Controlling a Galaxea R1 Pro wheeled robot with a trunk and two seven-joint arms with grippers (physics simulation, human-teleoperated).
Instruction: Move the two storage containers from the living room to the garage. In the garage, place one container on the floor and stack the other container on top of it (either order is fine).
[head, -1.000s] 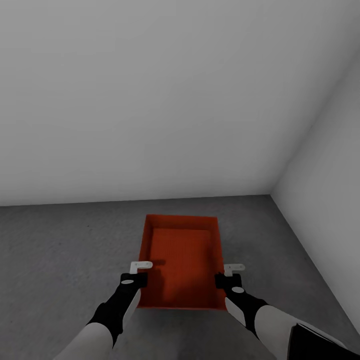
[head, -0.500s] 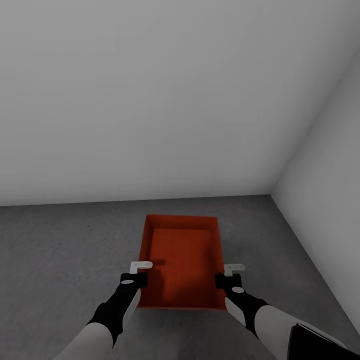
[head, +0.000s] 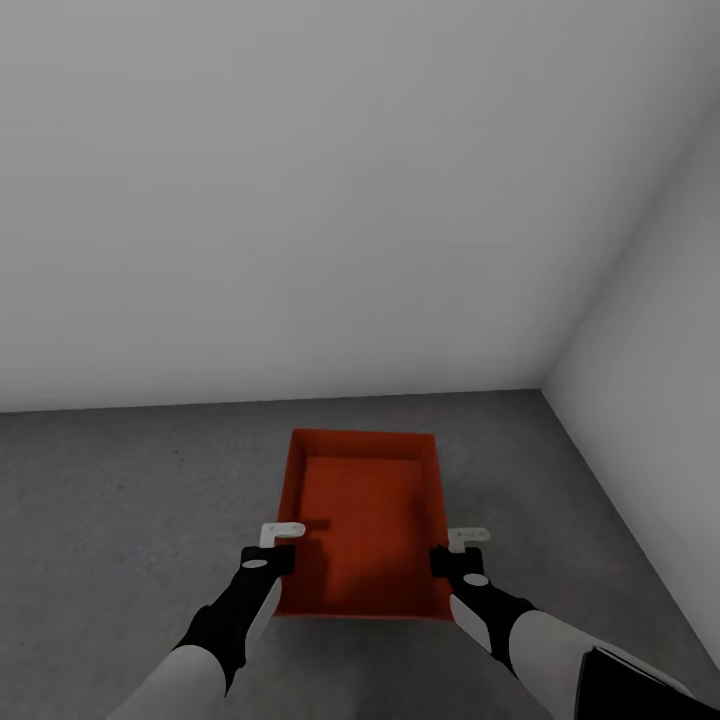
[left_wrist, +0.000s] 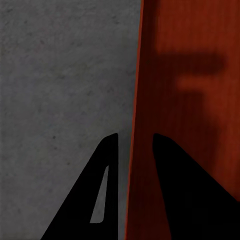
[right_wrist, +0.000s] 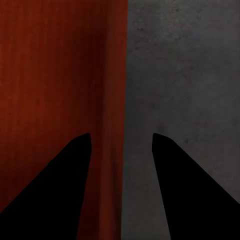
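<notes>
While the orange-red rectangular open-top storage container (head: 365, 520) sits low over the dark grey speckled concrete floor (head: 120, 500) of the garage, near the corner where two plain white walls (head: 300, 200) meet, both hands are at its long side walls, the bin lying between them. In the head view the left hand (head: 283, 537) is at the container's left wall and the right hand (head: 458, 541) at its right wall, each near the end closer to the robot, black wrists and pale forearms trailing back behind them. Seen from the left wrist, the left hand (left_wrist: 135, 150) straddles the thin upright wall (left_wrist: 135, 100), one dark finger (left_wrist: 95, 200) outside over the concrete and the other inside over the ribbed red bottom, narrowly parted with the wall between them. From the right wrist, the right hand (right_wrist: 121, 150) straddles the opposite wall (right_wrist: 116, 75) the same way, its fingers (right_wrist: 55, 195) set somewhat wider. Whether either pair of fingers actually presses the wall cannot be told, nor whether the bin touches the concrete. No brand, label or writing can be read on the container, the hands or the walls.
</notes>
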